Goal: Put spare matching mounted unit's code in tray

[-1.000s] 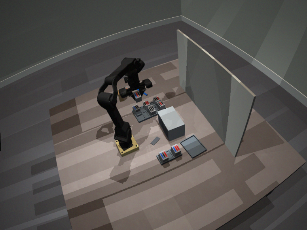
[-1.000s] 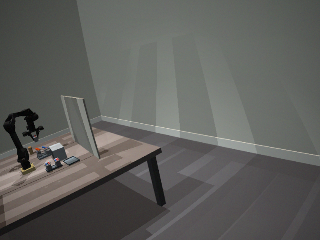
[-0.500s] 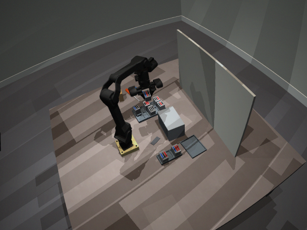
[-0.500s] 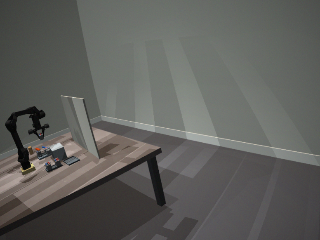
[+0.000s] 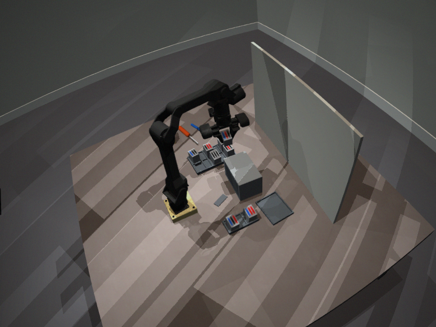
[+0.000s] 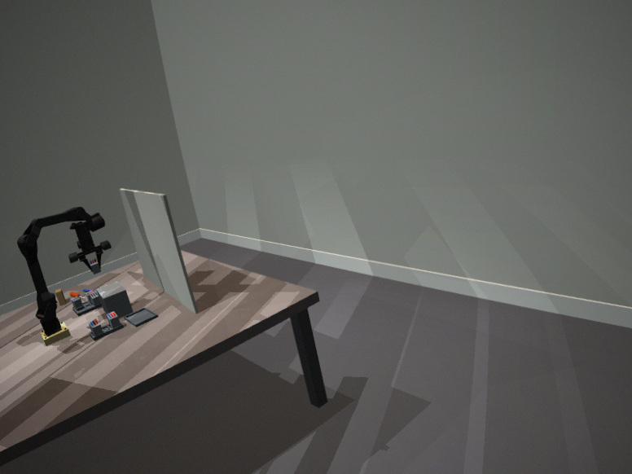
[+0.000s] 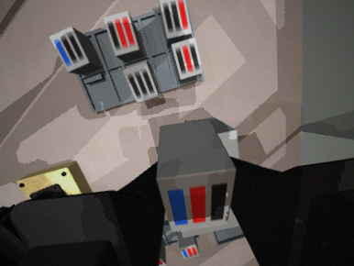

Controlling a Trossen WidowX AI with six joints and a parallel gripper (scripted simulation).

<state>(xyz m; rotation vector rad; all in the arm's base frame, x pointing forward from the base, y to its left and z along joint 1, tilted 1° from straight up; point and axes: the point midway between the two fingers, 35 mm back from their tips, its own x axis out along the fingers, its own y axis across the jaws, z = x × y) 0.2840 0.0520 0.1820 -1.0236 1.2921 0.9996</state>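
Observation:
My gripper [image 5: 225, 135] [image 6: 94, 265] [image 7: 189, 160] is shut on a grey spare [image 7: 197, 149] with blue, red and black stripes. It holds it high above the table, near the larger rack [image 5: 203, 166] [image 7: 107, 94]. Several other striped spares stand in that rack. A smaller rack [image 5: 241, 221] holds two striped spares, one [image 5: 232, 221] at the left and one [image 5: 250, 210] at the right. The tray [image 5: 274, 208] [image 6: 141, 317] lies flat with nothing in it. A large grey box [image 5: 248, 176] [image 6: 117, 300] stands between larger rack and tray; whether it is the mounted unit I cannot tell. No readable code shows.
A tall upright panel [image 5: 309, 130] [image 6: 160, 244] stands to the right of the box and tray. A small flat grey plate [image 5: 221, 200] lies by the arm's yellow base [image 5: 190, 207]. An orange screwdriver [image 5: 184, 131] and a blue-handled tool [image 5: 195, 127] lie behind the larger rack.

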